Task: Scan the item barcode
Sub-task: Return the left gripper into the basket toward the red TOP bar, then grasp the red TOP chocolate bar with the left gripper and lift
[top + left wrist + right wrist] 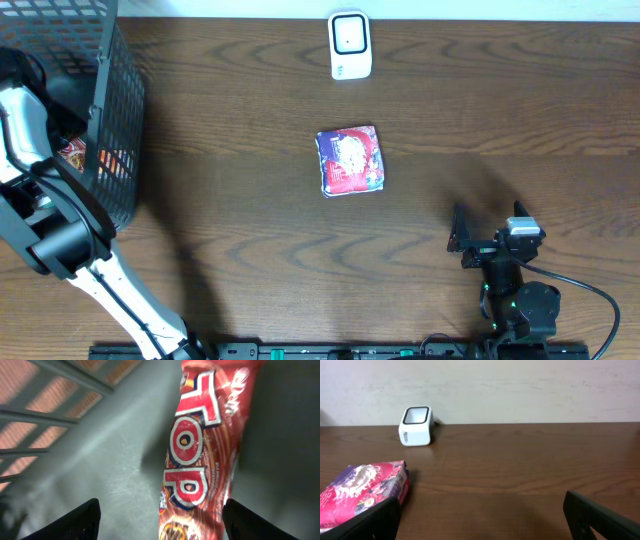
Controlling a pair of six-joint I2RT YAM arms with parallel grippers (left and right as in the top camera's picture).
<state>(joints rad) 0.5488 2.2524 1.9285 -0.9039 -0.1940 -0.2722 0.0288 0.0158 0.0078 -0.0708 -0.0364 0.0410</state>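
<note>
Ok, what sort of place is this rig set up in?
Most likely a mock shop checkout on a bench: a white barcode scanner stands at the far edge of the wooden table, a plastic basket at the left holds a red snack wrapper, and a pouch lies mid-table.

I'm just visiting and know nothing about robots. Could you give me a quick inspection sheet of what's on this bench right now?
Surface: dark wooden table.
Job's things: white scanner at the far edge; pink packet lying mid-table; red packet inside the plastic basket at left.
Clutter: nothing seen.
Tools: left tool open, inside the basket, facing the red packet; right tool open, empty.
Cables: black cable looping at the near right.
Surroundings: pale wall.
</note>
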